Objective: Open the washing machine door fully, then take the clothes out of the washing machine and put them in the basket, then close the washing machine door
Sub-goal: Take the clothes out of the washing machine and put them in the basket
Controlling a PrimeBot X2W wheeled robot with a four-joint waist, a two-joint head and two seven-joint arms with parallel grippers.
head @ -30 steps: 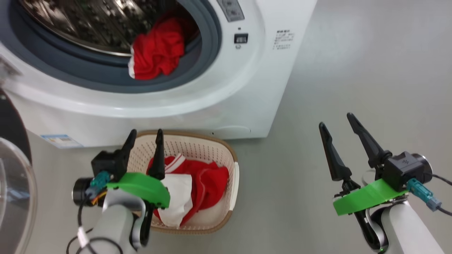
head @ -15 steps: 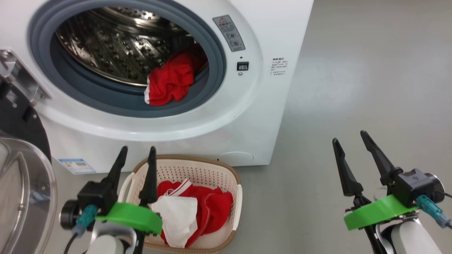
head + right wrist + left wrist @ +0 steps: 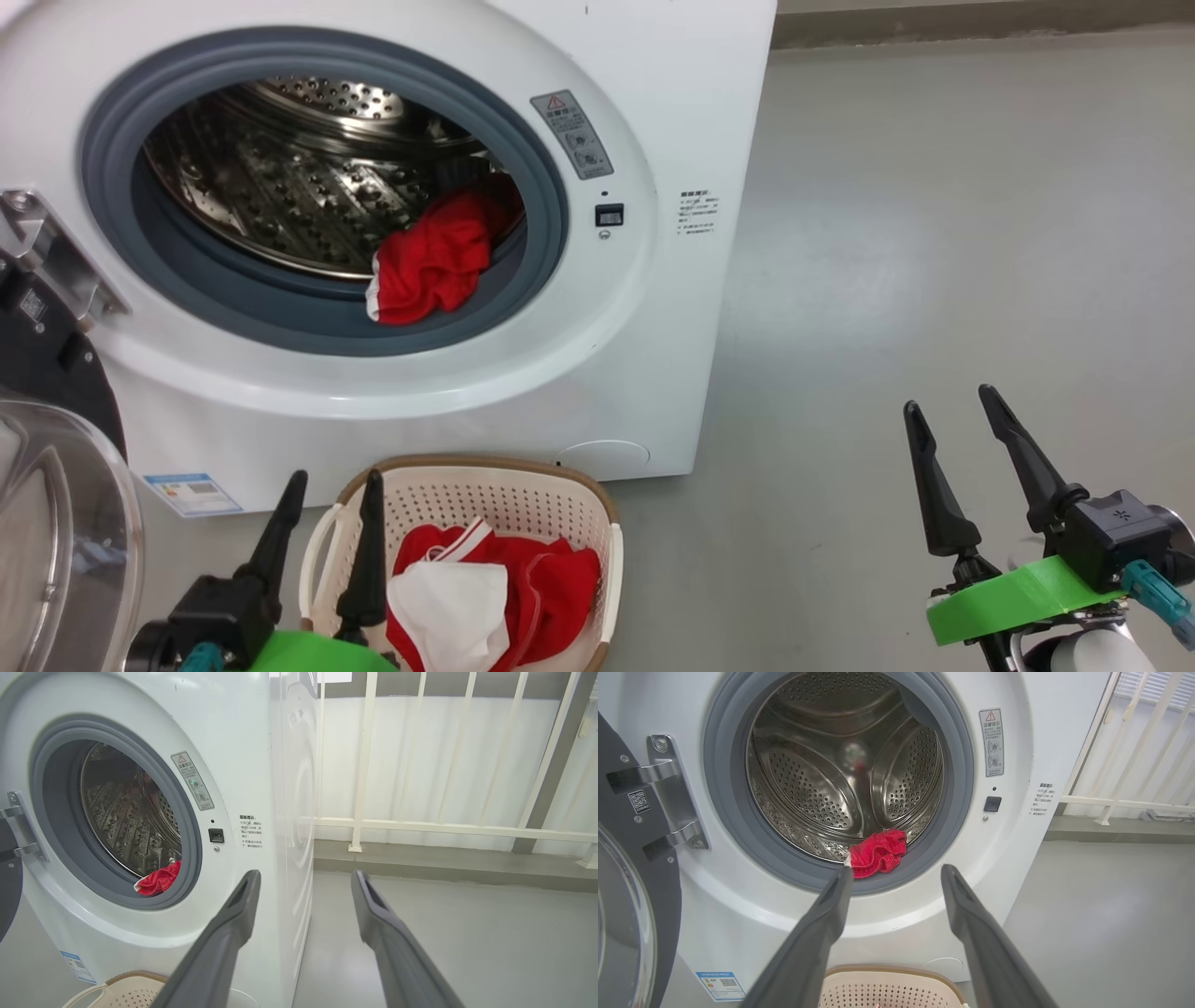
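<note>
Red clothes look soft and light, pinch a bunched fold, left claw and right claw both spread empty.

The washing machine carries a grey sticker with a red warning triangle, a printed block too small to read, and a blue label with a QR code. A QR sticker sits on the washing machine door.

- Left gripper: at the lower left of the head view, fingers parted, pointing up, empty.
- Right gripper: at the lower right, fingers parted, pointing up, empty.
</note>
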